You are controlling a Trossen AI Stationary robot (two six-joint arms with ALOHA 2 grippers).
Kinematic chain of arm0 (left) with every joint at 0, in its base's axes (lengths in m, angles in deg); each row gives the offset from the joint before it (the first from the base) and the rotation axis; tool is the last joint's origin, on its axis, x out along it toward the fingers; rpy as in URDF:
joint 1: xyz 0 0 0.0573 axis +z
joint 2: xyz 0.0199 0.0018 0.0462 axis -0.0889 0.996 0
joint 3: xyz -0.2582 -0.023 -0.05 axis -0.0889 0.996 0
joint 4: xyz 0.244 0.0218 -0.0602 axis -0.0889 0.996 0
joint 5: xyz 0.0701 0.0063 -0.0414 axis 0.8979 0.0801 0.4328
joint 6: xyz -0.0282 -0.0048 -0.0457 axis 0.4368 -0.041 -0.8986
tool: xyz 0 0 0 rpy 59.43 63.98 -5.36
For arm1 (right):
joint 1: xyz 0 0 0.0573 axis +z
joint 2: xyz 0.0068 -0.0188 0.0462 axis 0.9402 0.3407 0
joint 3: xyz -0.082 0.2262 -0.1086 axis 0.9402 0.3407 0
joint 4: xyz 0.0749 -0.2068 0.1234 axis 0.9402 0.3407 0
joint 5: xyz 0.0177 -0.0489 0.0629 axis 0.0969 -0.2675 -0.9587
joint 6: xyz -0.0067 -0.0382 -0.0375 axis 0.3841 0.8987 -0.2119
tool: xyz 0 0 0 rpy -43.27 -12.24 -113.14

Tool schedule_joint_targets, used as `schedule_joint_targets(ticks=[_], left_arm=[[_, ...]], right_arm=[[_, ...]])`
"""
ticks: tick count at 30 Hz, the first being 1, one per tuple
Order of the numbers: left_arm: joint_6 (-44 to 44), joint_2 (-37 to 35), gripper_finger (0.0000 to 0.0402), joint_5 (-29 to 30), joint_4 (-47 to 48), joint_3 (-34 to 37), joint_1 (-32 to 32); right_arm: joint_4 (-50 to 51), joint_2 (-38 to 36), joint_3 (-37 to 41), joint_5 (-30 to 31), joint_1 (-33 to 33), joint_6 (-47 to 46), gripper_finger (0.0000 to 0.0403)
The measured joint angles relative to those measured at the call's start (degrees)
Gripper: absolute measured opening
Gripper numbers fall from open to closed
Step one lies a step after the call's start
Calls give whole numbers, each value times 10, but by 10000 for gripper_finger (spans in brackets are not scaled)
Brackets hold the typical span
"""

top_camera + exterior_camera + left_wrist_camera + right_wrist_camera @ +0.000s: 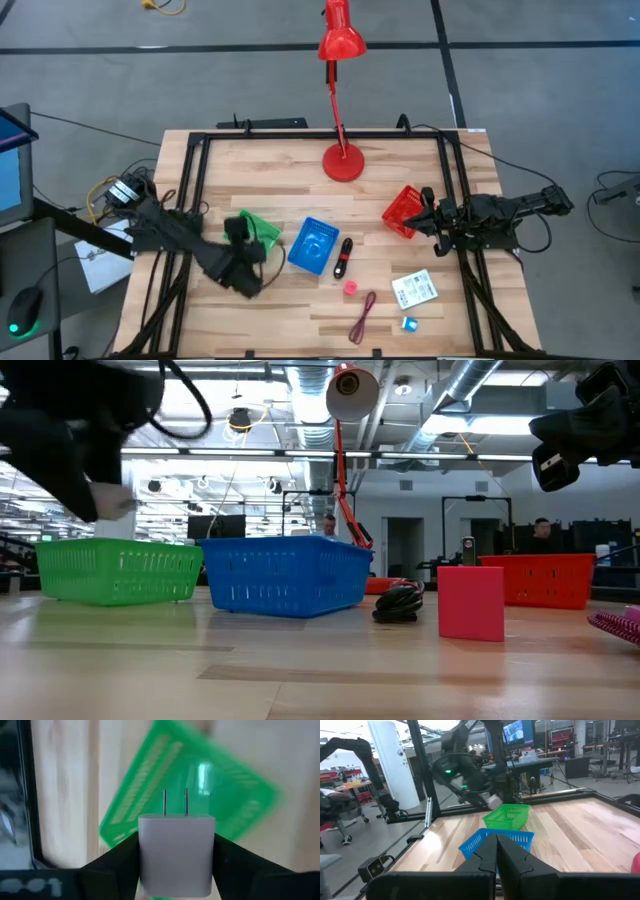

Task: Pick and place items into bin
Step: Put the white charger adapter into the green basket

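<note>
Charger (176, 851), white, two prongs up, sits clamped between the fingers (114, 865) of the left hand (238, 232), which hangs over the near edge of the green bin (262, 231) on the counter's left side. From the wrist camera the green bin (190, 790) lies directly beneath the plug.

The other loose items lie on the counter (260, 170) toward the front. A coiled black-and-red cable (343, 258) rests just beside the blue bin (313, 245), on its right. A small pink cube (351, 288) sits just in front of the cable, and a dark red looped cord (362, 318) lies a little further forward. Over on the right front, a white printed packet (414, 290) lies flat, with a tiny blue-white piece (409, 323) near it, closer to the front edge.

From table height the pink cube (471, 603) stands upright, with a dark coiled thing (399, 603) beside it and the blue bin (285, 574) and green bin (118, 570) beyond.

The right hand (428, 215) is clenched shut with nothing in it, held at the edge of the red bin (404, 210) on the right side of the counter. A tall red desk lamp (341, 45) stands at the back, its round base (343, 162) on the wood.
</note>
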Motion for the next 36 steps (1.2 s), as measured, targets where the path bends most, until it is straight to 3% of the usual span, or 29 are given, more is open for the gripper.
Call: schedule_joint_targets(ticks=[6,11,13,22,36], left_arm=[[-45,-28,190,-32,-29,16,84],[-71,-46,187,-108,-37,16,140],[-76,-47,187,-112,-37,16,151],[-146,-47,186,-152,-123,96,159],[-167,-56,191,-146,-220,185,173]], right_arm=[[0,0,0,0,0,0,0],[0,0,0,0,0,0,0],[0,0,0,0,0,0,0],[0,0,0,0,0,0,0],[0,0,0,0,0,0,0]])
